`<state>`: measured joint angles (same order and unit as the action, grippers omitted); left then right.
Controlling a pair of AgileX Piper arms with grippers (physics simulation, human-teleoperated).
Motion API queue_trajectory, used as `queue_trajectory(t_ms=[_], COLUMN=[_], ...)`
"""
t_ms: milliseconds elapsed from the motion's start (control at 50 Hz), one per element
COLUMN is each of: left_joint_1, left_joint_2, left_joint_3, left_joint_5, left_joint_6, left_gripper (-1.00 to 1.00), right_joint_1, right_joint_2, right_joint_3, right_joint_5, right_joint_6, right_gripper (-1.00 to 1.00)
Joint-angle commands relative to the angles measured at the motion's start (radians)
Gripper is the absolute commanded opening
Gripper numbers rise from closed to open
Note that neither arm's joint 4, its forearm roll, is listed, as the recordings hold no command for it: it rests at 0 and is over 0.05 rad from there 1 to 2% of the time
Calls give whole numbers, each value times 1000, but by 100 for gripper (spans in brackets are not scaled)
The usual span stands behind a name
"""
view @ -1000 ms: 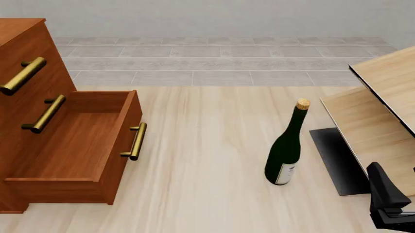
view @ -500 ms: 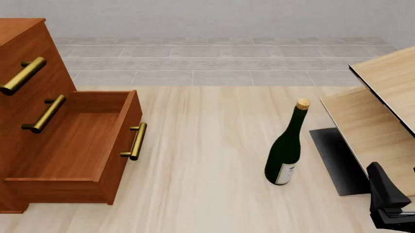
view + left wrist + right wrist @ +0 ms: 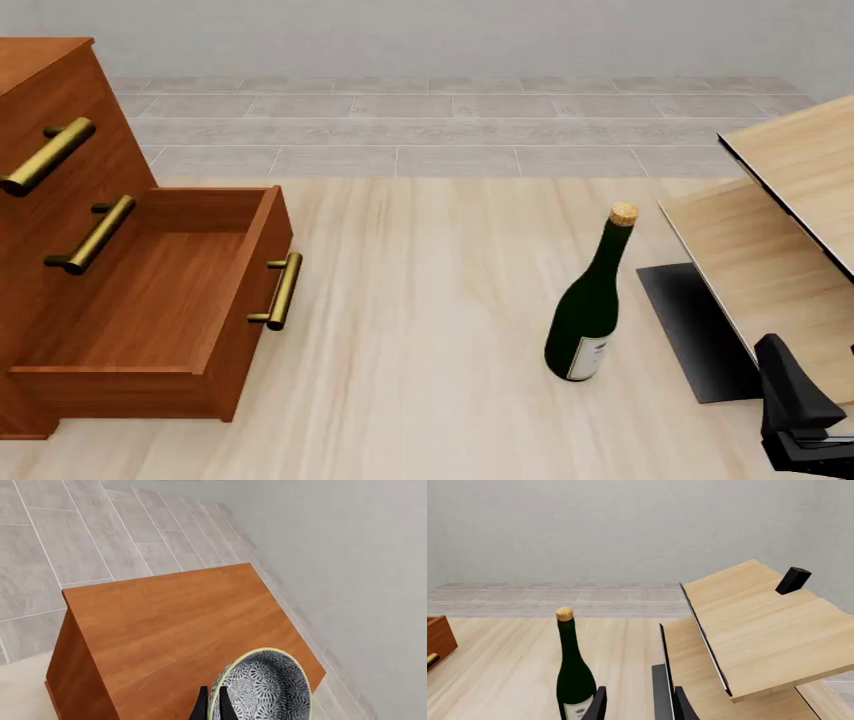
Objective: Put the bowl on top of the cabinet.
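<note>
The left wrist view shows the bowl (image 3: 267, 690), speckled grey-white with a pale rim, just above the flat reddish-brown top of the cabinet (image 3: 173, 620). My left gripper (image 3: 213, 692) is shut on the bowl's rim, one dark finger on each side of it. In the front view the cabinet (image 3: 60, 110) stands at the far left with its lower drawer (image 3: 147, 300) pulled out; the bowl and the left gripper are out of that view. My right gripper (image 3: 640, 697) is open and holds nothing, low at the front right beside the wine bottle.
A dark green wine bottle (image 3: 587, 300) stands upright right of the middle. Pale light-wood panelled furniture (image 3: 787, 220) with black edges fills the right side. The right arm (image 3: 798, 415) sits at the bottom right corner. Brass bar handles (image 3: 278, 290) stick out from the drawers.
</note>
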<state>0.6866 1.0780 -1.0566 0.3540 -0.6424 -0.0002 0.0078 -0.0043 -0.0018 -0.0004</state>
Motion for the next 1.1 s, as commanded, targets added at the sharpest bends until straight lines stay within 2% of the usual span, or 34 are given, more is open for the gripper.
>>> queue_trajectory(t_ms=[20,60,80,180,460,580,680,1100], left_joint_1=[14,18,9,23,-1,-29,-22,-19], left_joint_2=[5,10,16,-3,-25,-72,-141,-244], left_joint_3=[4,5,5,-7,-10,-21,-48,-111], left_joint_5=[-17,-21,-23,-19,-15,2,21,75], left_joint_6=[25,40,32,58,61,45,44,22], left_gripper=[-100,-100,100,100,100,100,100,100], right_joint_1=[0,0,0,0,0,0,0,0], right_joint_2=[0,0,0,0,0,0,0,0], right_joint_3=[0,0,0,0,0,0,0,0], right_joint_5=[0,0,0,0,0,0,0,0], right_joint_6=[0,0,0,0,0,0,0,0], right_gripper=[100,100,100,100,100,100,100,100])
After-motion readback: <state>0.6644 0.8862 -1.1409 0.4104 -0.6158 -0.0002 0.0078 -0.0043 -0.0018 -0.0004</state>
